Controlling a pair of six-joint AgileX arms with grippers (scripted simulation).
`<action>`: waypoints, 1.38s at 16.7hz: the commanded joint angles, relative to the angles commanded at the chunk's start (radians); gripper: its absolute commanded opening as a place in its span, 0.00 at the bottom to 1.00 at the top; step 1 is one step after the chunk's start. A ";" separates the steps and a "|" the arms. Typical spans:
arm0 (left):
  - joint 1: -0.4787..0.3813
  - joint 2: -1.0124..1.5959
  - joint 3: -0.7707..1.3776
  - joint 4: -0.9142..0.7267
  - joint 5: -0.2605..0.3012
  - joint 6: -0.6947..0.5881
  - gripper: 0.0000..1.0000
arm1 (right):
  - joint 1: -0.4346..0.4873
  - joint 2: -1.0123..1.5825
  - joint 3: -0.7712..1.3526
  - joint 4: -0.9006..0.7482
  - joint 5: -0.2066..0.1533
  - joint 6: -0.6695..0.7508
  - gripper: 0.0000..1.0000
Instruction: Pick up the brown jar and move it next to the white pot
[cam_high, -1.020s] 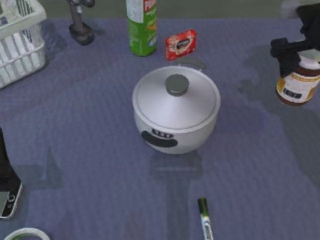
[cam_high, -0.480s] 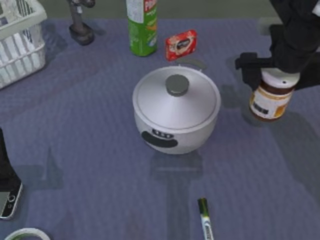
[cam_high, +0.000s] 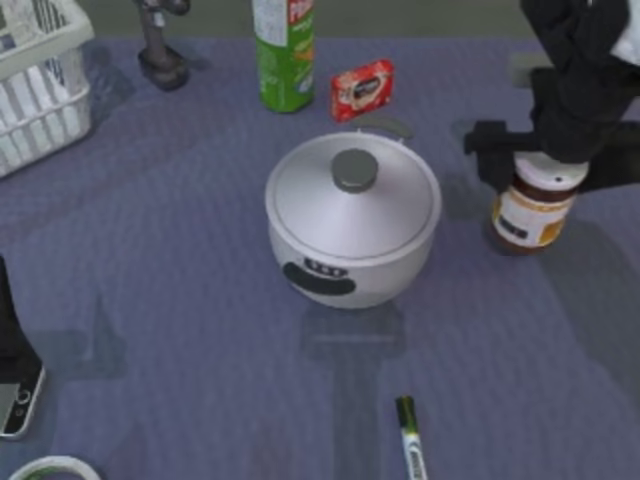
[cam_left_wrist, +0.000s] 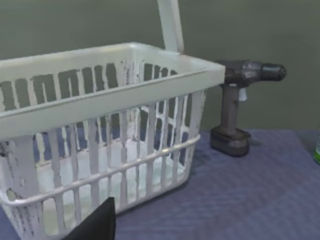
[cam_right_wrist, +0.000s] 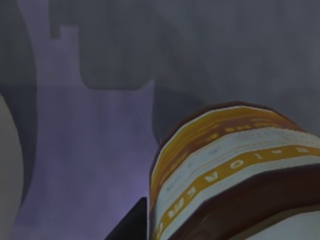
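Right of the white pot (cam_high: 352, 222), the right hand (cam_high: 548, 155) pinches the brown jar (cam_high: 528, 210) from above, seemingly upright.

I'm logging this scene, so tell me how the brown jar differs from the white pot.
The brown jar is small and dark with a yellow-and-white label; the white pot is far larger, with a dark oval panel. The right gripper is over the jar's lid; the pot stands free. The jar's lid is partly hidden; the pot's is domed with a grey knob.
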 joint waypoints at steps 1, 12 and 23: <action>0.000 0.000 0.000 0.000 0.000 0.000 1.00 | 0.001 0.010 -0.020 0.031 0.001 -0.001 0.00; 0.000 0.000 0.000 0.000 0.000 0.000 1.00 | 0.003 0.026 -0.049 0.069 0.003 -0.002 0.38; 0.000 0.000 0.000 0.000 0.000 0.000 1.00 | 0.003 0.026 -0.049 0.069 0.003 -0.002 1.00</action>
